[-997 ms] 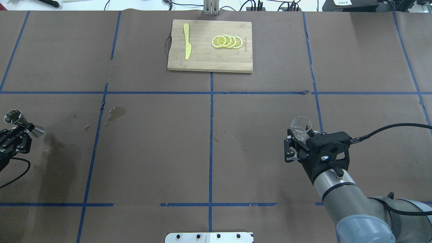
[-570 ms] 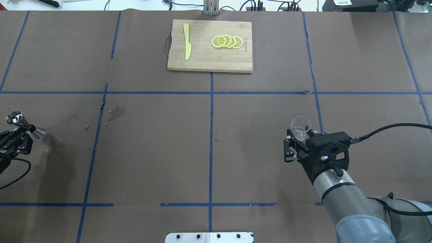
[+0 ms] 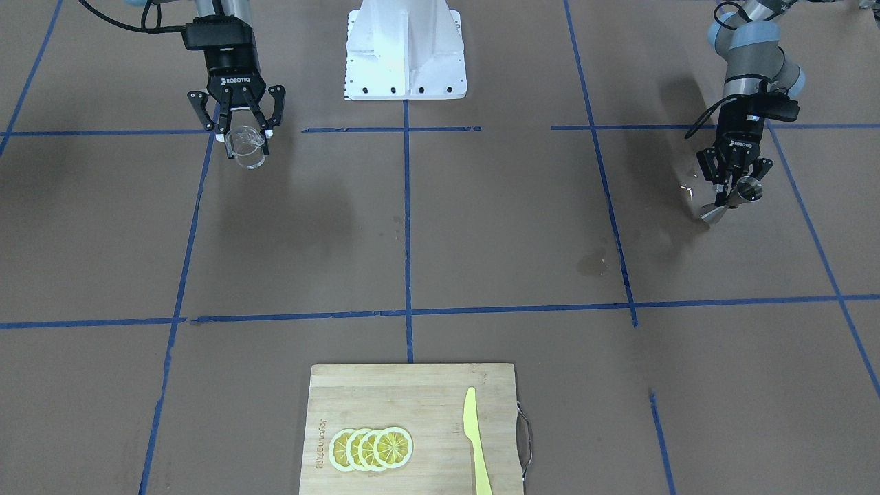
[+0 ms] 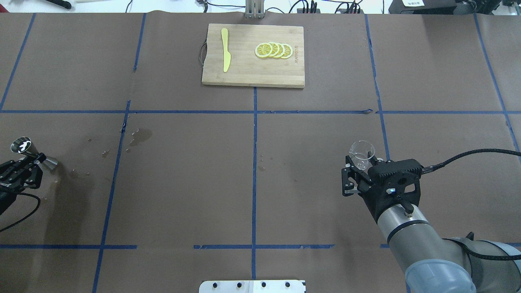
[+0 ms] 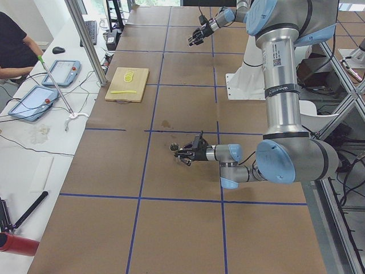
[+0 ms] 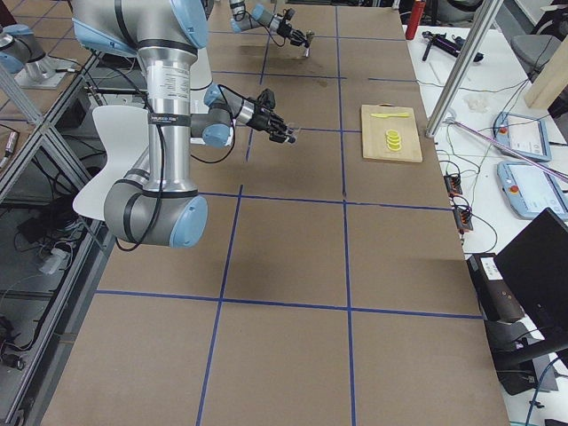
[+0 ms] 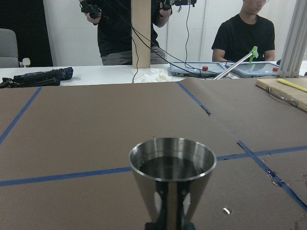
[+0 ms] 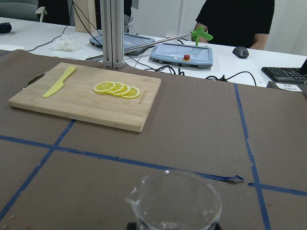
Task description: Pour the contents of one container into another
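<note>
At the table's far left, my left gripper [image 4: 36, 159] is shut on the narrow waist of the steel jigger [image 4: 21, 145]. The jigger leans in the overhead view, and in the left wrist view its open cone [image 7: 171, 168] faces up with a dark inside. Seen from the front, the jigger [image 3: 734, 198] hangs low over the paper, held by the left gripper [image 3: 730, 187]. My right gripper [image 4: 360, 164] is shut on the clear glass measuring cup [image 4: 362, 153], held upright at the right. The cup [image 8: 175, 205] looks empty; it also shows in the front view [image 3: 247, 147].
A bamboo cutting board [image 4: 244, 77] lies at the far middle with lemon slices [image 4: 273, 50] and a yellow knife [image 4: 225, 49]. Wet spots [image 4: 138, 136] mark the brown paper left of centre. The white robot base [image 3: 405, 48] is at the near edge. One person sits and another stands beyond the table.
My left gripper has moved slightly toward the robot with the jigger, now lower in the overhead view. The right gripper and glass cup have barely moved.
</note>
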`<state>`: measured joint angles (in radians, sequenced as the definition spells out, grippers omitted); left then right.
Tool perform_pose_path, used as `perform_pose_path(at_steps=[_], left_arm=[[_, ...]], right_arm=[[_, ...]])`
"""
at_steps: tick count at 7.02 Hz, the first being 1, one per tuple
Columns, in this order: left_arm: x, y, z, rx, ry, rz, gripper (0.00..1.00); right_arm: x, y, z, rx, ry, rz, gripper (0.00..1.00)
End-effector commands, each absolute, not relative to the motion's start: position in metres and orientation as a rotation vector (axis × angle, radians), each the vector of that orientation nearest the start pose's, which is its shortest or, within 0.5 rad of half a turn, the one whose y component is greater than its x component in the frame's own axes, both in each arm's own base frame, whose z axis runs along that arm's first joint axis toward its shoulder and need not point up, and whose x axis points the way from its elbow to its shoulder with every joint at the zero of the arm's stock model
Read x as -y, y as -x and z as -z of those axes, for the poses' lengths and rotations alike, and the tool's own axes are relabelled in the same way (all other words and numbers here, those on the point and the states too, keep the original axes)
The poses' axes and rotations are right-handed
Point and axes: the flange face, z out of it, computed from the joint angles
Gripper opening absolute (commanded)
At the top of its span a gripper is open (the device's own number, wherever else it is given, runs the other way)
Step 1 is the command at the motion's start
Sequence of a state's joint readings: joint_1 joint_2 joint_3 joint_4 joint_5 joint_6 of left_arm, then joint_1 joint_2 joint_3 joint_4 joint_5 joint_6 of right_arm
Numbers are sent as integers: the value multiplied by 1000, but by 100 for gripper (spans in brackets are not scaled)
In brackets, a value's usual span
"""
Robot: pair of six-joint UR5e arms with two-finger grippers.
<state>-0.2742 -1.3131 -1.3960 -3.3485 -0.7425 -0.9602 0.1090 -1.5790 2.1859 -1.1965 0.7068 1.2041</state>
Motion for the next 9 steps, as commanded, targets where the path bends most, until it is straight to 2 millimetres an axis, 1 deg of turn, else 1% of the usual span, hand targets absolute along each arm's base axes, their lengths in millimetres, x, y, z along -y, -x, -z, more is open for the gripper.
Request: perform_pose_path(at_steps=[1, 4, 6, 9], left_arm=[[286, -272, -656, -839, -1148, 264, 0], [284, -273, -655, -844, -1147, 261, 0], [284, -274, -655, -846, -1145, 261, 10], [282, -276, -655, -850, -1142, 255, 10]], right_arm=[[254, 403, -316, 703, -979, -198, 0], [253, 404, -315, 705, -979, -198, 0], [253, 404, -315, 705, -979, -198, 0], [253, 404, -314, 709, -978, -198, 0]])
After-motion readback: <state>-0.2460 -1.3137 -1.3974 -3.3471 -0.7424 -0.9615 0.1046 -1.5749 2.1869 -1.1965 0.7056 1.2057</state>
